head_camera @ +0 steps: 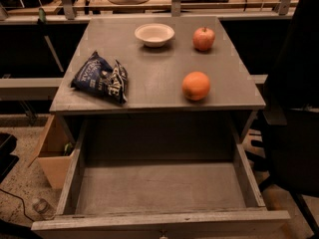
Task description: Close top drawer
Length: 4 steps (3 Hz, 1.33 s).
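Top drawer (159, 188) stands pulled fully out toward the camera, below the tabletop (159, 68). Gripper is out of frame, so its state cannot be told. Step: reach already begun. Next move likely needs contact on the front panel (224, 222), then a straight push in. Orange (196, 85), apple (204, 39), bowl (154, 34) and bag (101, 77) sit on top.

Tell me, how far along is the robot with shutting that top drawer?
Nothing looks done yet: the top drawer stands pulled far out, its inside exposed. Nothing is in hand either: the gripper is not in view, and nothing touches the drawer front. Left to do: the whole push, until the front sits beneath the tabletop edge.
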Available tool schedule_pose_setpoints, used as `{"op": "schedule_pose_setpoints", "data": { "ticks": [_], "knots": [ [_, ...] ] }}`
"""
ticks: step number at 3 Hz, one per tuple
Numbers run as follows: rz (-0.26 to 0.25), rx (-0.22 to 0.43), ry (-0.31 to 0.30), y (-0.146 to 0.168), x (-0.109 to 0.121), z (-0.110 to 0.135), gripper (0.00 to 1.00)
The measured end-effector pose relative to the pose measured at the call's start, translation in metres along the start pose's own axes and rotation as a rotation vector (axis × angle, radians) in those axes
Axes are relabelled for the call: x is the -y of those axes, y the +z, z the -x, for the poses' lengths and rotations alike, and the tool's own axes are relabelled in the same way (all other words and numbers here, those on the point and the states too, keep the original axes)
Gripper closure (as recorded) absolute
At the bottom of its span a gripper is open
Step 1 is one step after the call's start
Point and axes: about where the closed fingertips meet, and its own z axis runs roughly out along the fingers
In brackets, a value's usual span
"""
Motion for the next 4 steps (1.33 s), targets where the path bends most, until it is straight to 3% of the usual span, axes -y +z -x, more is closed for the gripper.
{"op": "schedule_pose_setpoints", "data": {
  "ticks": [1, 2, 3, 4],
  "knots": [
    [0.031, 0.023, -0.043, 0.047, -0.011, 0.011, 0.65],
    [0.022, 0.051, -0.094, 0.073, -0.001, 0.022, 0.88],
    [-0.009, 0.067, -0.143, 0.083, 0.015, 0.032, 1.00],
    [-0.054, 0.094, -0.196, 0.085, 0.038, 0.053, 1.00]
  ]
}}
